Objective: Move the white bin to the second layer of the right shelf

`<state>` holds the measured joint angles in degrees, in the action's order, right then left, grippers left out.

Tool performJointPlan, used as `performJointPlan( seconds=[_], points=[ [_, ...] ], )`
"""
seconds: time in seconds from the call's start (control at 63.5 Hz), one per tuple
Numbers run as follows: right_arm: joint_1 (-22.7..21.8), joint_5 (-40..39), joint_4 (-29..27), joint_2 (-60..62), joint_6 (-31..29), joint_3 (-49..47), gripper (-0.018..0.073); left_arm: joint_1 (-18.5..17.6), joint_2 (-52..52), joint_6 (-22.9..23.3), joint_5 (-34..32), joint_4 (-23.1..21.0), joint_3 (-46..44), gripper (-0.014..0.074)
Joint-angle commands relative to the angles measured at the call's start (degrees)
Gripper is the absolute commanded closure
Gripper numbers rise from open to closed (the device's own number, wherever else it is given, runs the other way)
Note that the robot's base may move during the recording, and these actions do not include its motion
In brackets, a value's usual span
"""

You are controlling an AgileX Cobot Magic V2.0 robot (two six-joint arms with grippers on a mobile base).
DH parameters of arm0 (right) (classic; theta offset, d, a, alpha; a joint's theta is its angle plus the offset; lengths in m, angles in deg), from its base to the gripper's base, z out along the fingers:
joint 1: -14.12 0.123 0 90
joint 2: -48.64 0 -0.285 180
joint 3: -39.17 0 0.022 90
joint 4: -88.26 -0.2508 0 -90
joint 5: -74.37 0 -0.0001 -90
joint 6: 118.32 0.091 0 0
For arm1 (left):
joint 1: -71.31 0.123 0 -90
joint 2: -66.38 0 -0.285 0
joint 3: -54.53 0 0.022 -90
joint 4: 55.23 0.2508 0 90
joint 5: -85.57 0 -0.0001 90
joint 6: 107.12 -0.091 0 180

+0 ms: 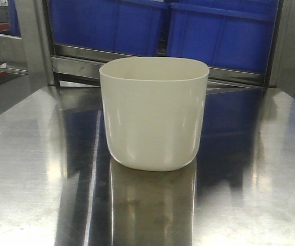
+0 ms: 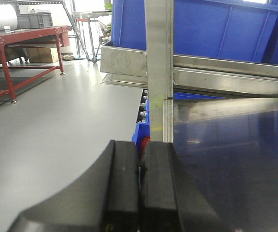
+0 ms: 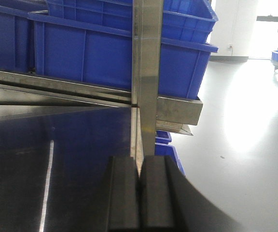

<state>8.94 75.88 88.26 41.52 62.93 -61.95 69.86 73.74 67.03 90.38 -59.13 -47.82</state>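
Front view: the white bin [image 1: 154, 115] stands upright and open-topped near the middle of the polished steel bench [image 1: 29, 169], which mirrors it. Nothing touches the bin, and neither arm appears in this view. Behind it, a steel rack rail [image 1: 81, 59] carries blue crates [image 1: 219, 36], well apart from the bin's rear wall.

Left wrist view: the left hand [image 2: 140, 193] fills the lower edge, its two black fingers [image 2: 124, 188] pressed together with only a thin seam between them and nothing pinched. It sits at the bench's left edge, facing a steel upright post [image 2: 159, 63]. Small rollers [image 2: 143, 108] show just left of that post, below the rail. Only this view shows the grey floor [image 2: 57, 125] to the left and a red-framed table [image 2: 13, 43] far off. The bin lies outside it.

Right wrist view: the right hand [image 3: 139, 193] is likewise pressed together and holds nothing. It faces a second upright [image 3: 146, 72] at the bench's right edge. Blue crates rest on the rail beyond, and a brightly lit floor lies to the right. The bin is outside this view as well, so its place on the bench is given by the front view alone.
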Motion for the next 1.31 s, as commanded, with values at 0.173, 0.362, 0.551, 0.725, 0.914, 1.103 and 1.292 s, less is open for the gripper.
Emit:
performJointPlan(
  seconds=[0.173,0.362,0.551,0.725,0.914,1.103,1.292],
  points=[
    [0.0,-5.1,0.0,1.1,-0.2,-0.9,0.0503,-0.2,-0.8,0.1,-4.8,-0.3,2.1,0.0512],
    [0.0,-5.1,0.0,1.1,-0.2,-0.9,0.0503,-0.2,-0.8,0.1,-4.8,-0.3,2.1,0.0512],
    [0.0,-5.1,0.0,1.1,-0.2,-0.9,0.0503,-0.2,-0.8,0.1,-4.8,-0.3,2.1,0.0512],
    [0.0,-5.0,0.0,1.1,-0.2,-0.9,0.0503,-0.2,-0.8,0.1,-4.8,-0.3,2.1,0.0512],
    [0.0,-5.0,0.0,1.1,-0.2,-0.9,0.0503,-0.2,-0.8,0.1,-4.8,-0.3,2.1,0.0512],
    [0.0,-4.7,0.0,1.1,-0.2,-0.9,0.0503,-0.2,-0.8,0.1,-4.8,-0.3,2.1,0.0512],
    [0.0,-3.5,0.0,1.1,-0.2,-0.9,0.0503,-0.2,-0.8,0.1,-4.8,-0.3,2.1,0.0512]
  ],
)
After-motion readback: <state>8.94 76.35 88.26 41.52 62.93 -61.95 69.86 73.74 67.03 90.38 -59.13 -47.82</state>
